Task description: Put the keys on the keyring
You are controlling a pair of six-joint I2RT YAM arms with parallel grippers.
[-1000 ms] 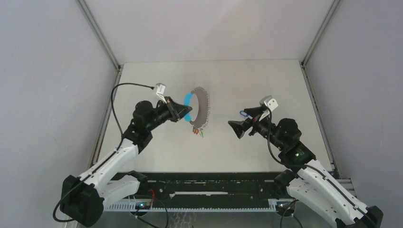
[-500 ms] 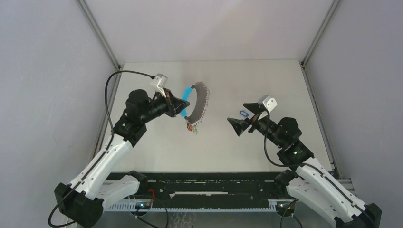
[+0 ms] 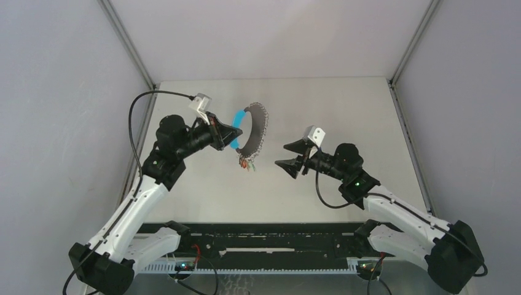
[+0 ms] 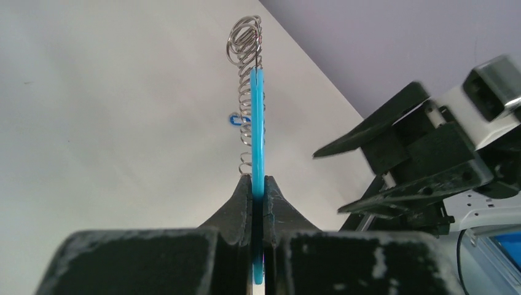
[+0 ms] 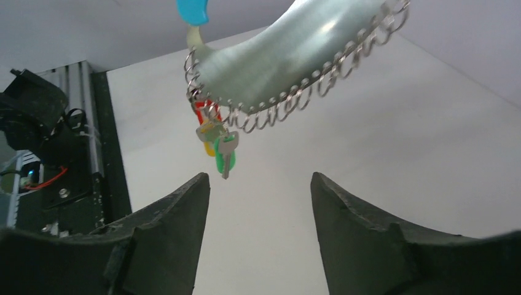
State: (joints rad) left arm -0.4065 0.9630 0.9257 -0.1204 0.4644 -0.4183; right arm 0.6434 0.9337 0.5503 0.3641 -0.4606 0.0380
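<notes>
over the table [image 3: 344,104] centre, slightly toward 9 o'clock, the keyring [image 3: 257,126] is held up off the surface, standing roughly on edge. left gripper [image 3: 233,136] sits at the ring's 9 o'clock with its fingers pressed together on the ring's flat cyan plastic piece [image 4: 258,123]; the left wrist view shows that piece edge-on, pinched between both pads. a row of small silver split rings [image 5: 295,101] runs along the outer edge of the loop. a key cluster [image 5: 215,144] hangs at the ring's 6 o'clock: red bit on top, yellow bit below, and a green-headed key [image 5: 224,161] lowest, blade pointing down. none of it touches the table.

right gripper [image 3: 287,157] is at about 4 o'clock from the ring, near it but apart, pointed toward 9 o'clock at it. its fingers are spread with nothing between them; the right wrist view shows bare table in the gap and the cluster hanging just beyond the fingertips.

blue key [image 4: 232,120]: lying flat on the table past the ring. the left wrist view catches it as a small blue oval just left of the coils, too small to make out the blade. neither gripper touches it. the top view does not show it, with the right arm crossing that patch of table.
</notes>
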